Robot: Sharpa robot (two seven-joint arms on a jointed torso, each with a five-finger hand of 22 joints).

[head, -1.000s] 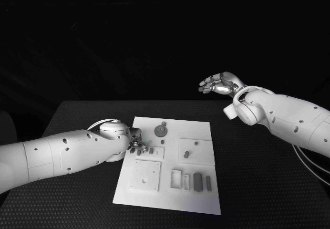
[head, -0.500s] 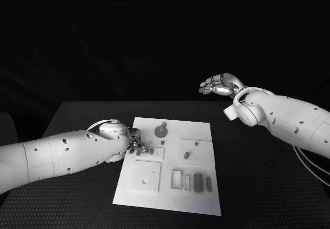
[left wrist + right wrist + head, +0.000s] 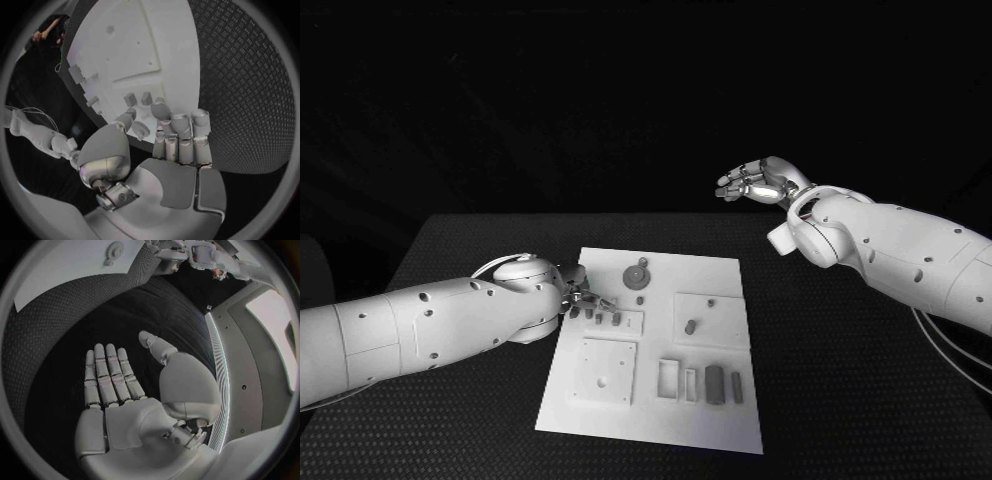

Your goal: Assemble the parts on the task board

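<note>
The silver left hand point(image 3: 584, 305) sits low over the left edge of the flat white task board point(image 3: 718, 420), fingertips among small grey parts point(image 3: 607, 319); can't tell if it's gripping one. The silver right hand point(image 3: 759, 180) hangs high at the far right, fingers spread, holding nothing.

No text, label, brand, number or sign can be read anywhere: the task board point(image 3: 661, 340) and its parts point(image 3: 715, 380) bear no legible marks, nor do the arms.
</note>
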